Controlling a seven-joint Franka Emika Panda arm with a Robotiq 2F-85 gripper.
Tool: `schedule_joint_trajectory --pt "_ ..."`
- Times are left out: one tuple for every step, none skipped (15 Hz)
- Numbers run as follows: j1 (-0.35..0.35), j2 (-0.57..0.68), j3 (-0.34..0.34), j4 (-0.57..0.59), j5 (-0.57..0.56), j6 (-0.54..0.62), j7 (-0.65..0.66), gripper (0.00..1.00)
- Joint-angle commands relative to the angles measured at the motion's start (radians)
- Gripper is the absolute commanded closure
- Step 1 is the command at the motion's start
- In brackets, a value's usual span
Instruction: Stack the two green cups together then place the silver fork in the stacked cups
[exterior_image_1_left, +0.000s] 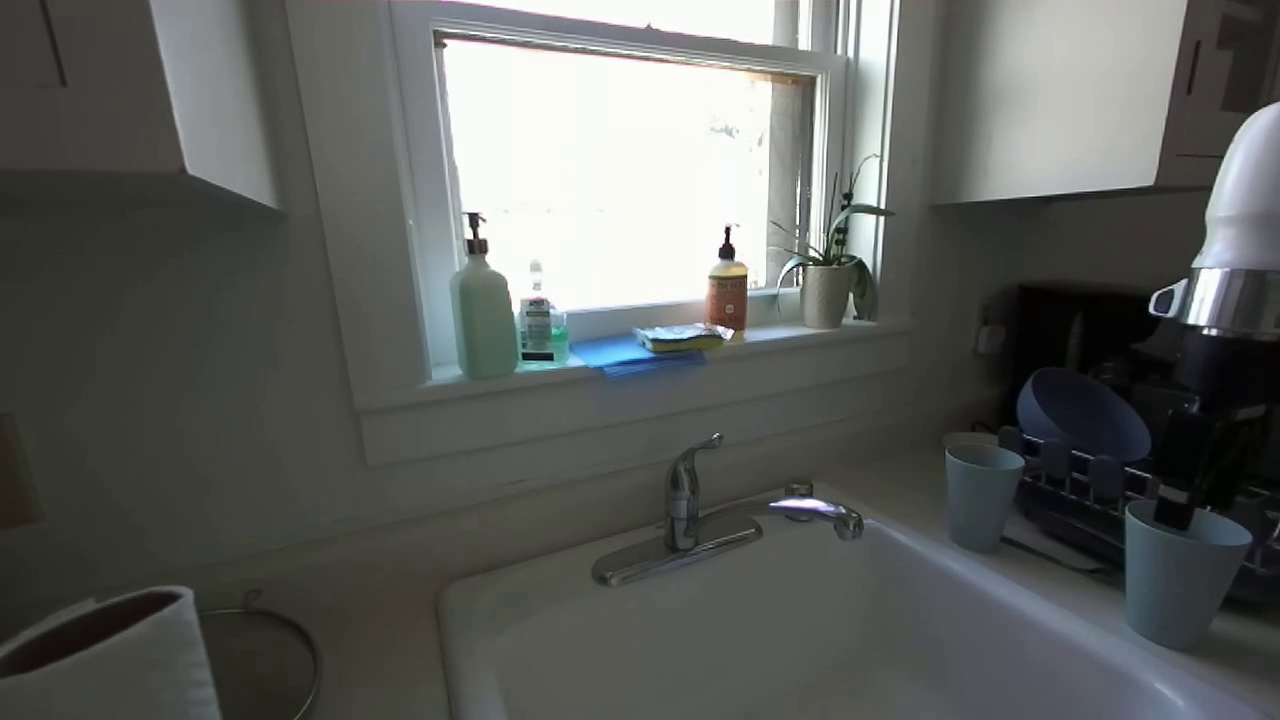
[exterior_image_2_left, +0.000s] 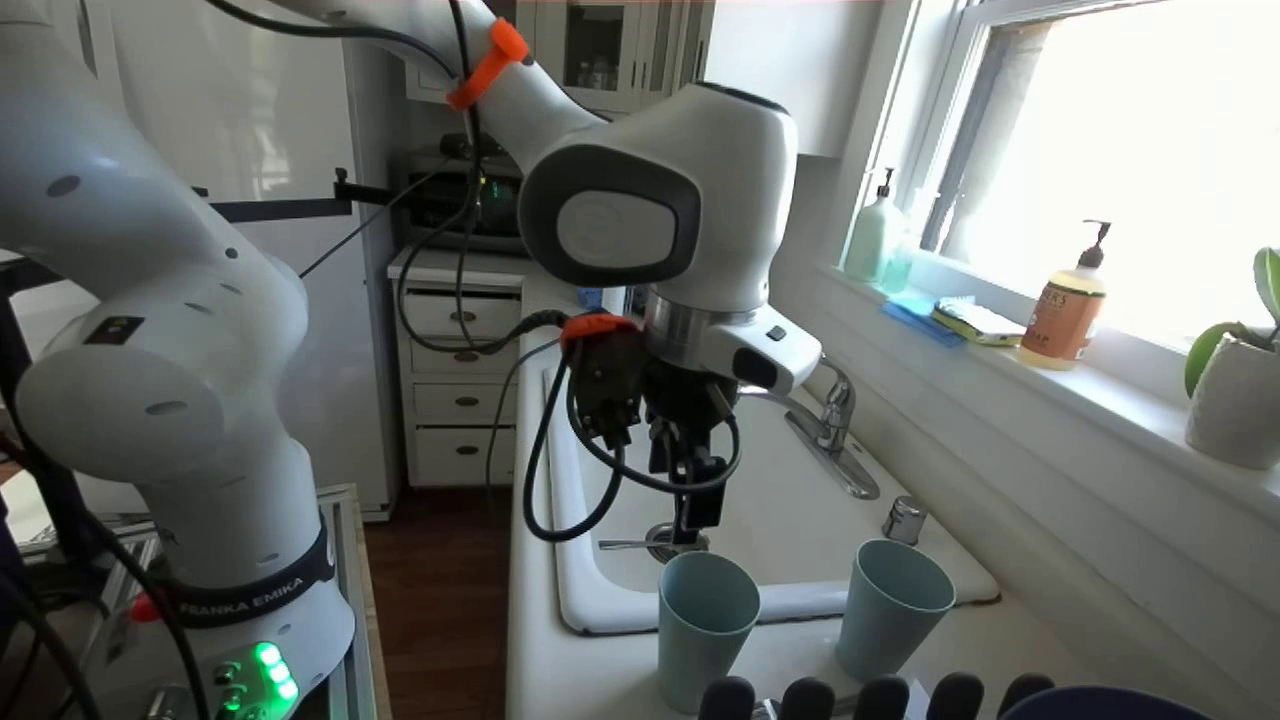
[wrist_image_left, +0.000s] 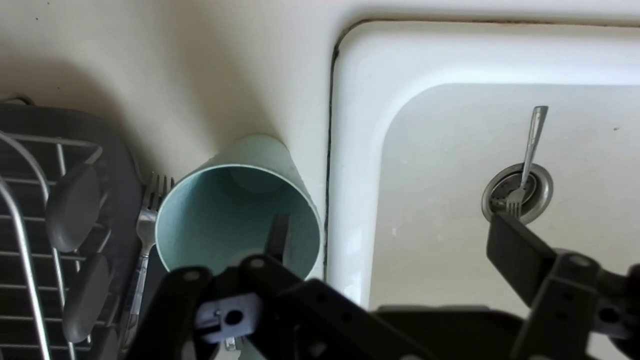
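On ctr (exterior_image_2_left: 790, 650), 2 cups (exterior_image_2_left: 700, 645), pale grn, tapered; upright

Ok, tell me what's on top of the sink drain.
In the wrist view, a silver fork lies with its tines over the drain, its handle running past the rim. The patch of drain directly beneath the fork is covered, so what is there cannot be seen.

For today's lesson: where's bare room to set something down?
Free: counter bordered by one green cup, dish rack and sink rim; sink floor between rim and drain. Crowded: rack to rim, with that cup, another green cup and a fork.
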Motion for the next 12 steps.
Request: schedule_joint_trajectory --pt "-0.037 0.090 0.019 0.031 -0.022 0.069 0.021 0.00" --pt "-0.041 0.110 0.018 0.037 -0.027 0.085 0.018 0.00" --pt "-0.045 0.139 0.017 0.042 -0.028 0.114 0.019 0.00" --pt "-0.045 0.162 0.012 0.044 -0.019 0.134 0.019 0.00" --pt "-0.041 0.186 0.008 0.047 0.000 0.151 0.021 0.21" --pt "-0.042 0.209 0.009 0.048 0.000 0.171 0.024 0.26" --pt "-0.042 0.235 0.009 0.052 -0.001 0.184 0.029 0.34" --pt "-0.044 0.256 0.012 0.056 -0.005 0.195 0.039 0.41" --pt "-0.044 0.276 0.012 0.063 -0.007 0.200 0.043 0.48" --pt "-0.045 0.293 0.013 0.070 -0.012 0.204 0.048 0.56" --pt "-0.048 0.308 0.013 0.078 -0.018 0.207 0.054 0.62" --pt "-0.048 0.319 0.012 0.086 -0.019 0.201 0.056 0.70"
